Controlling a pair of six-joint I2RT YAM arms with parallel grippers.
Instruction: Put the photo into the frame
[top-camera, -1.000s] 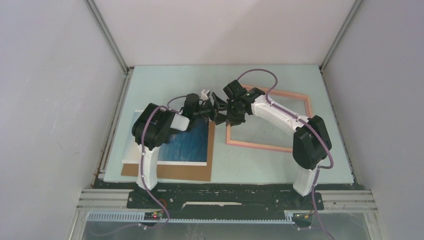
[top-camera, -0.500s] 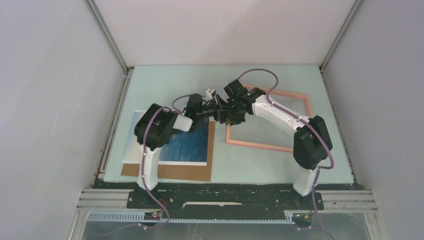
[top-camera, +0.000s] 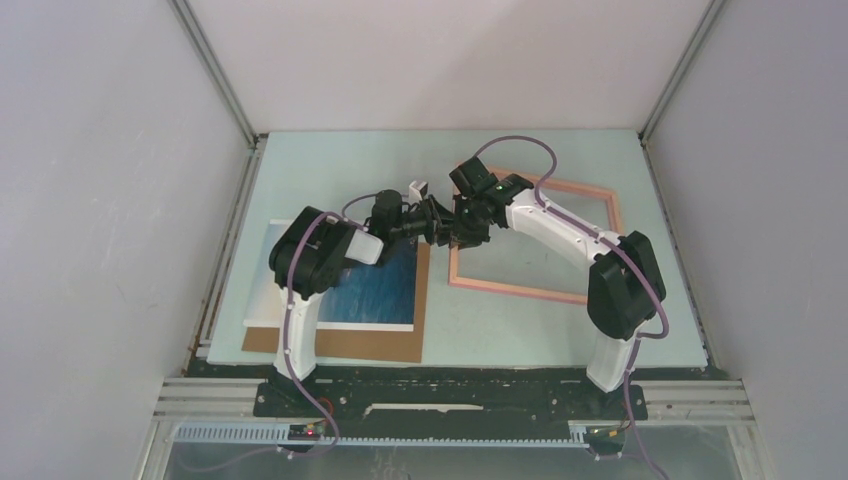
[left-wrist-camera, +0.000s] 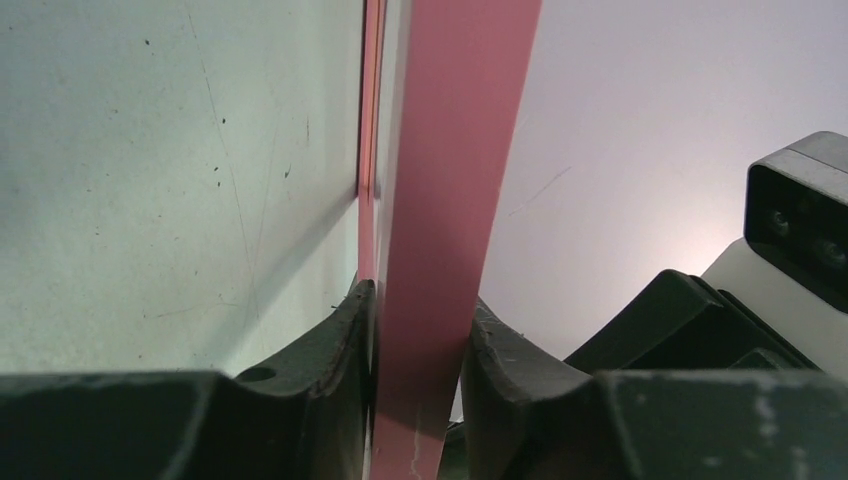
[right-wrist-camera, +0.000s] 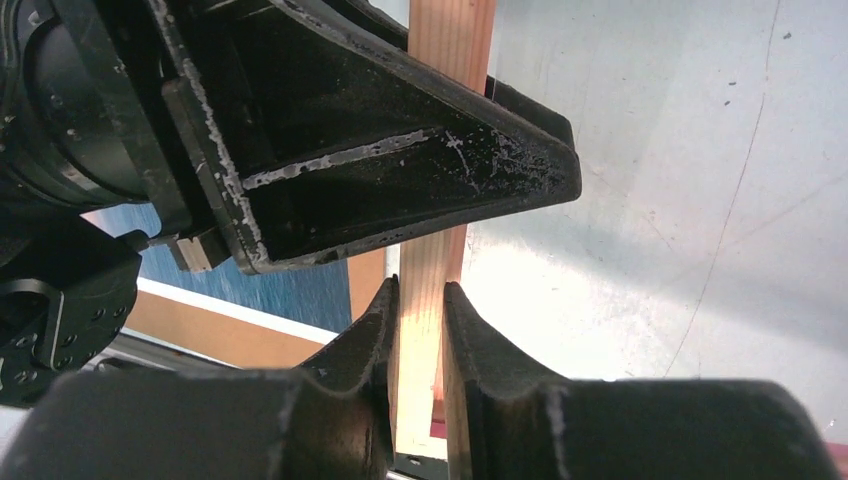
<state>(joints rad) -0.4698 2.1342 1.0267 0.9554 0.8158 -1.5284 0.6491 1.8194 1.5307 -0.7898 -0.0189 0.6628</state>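
Brown cardboard sheet (top-camera: 335, 344) lies flat on pale table (top-camera: 330, 170)

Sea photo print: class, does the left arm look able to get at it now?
Probably not yet: the left fingers clasp a bar of the thin salmon-pink picture frame, beside the right fingers. The white-bordered sea photo print lies uncovered on the brown cardboard sheet beneath that arm.
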